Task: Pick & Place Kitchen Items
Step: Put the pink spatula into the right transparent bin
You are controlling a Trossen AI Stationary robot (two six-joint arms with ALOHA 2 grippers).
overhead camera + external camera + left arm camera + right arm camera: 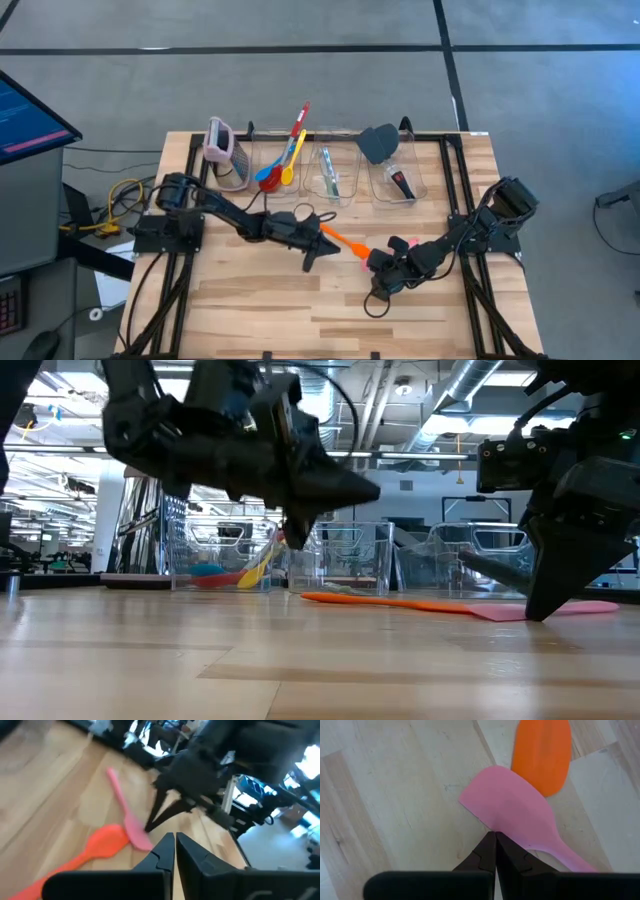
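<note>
A pink spatula (515, 810) and an orange spatula (340, 240) lie flat on the wooden table, mid-right. The pink blade partly overlaps the orange blade (540, 755). My right gripper (495, 836) is shut, its tips down at the pink blade. My left gripper (174, 837) is shut on nothing. It hangs above the table (297, 540), just left of the orange spatula's handle, and points toward the two blades. Red, blue and yellow spoons (280, 165) stand in the far-left clear bin. My right gripper sets its shut fingertips on the edge of the pink spatula's blade (502, 827). It comes steeply from above, slanting in from the table's right. The spatula lies flat on the table, its handle (116, 785) running away from the fingers.
Three clear bins (330, 170) stand in a row at the far edge. The middle one holds a teal tool, the right one a black spatula (378, 143) and a black-handled tool. A pink-topped grater (225, 150) stands left of them. The near half of the table (300, 310) is bare wood.
</note>
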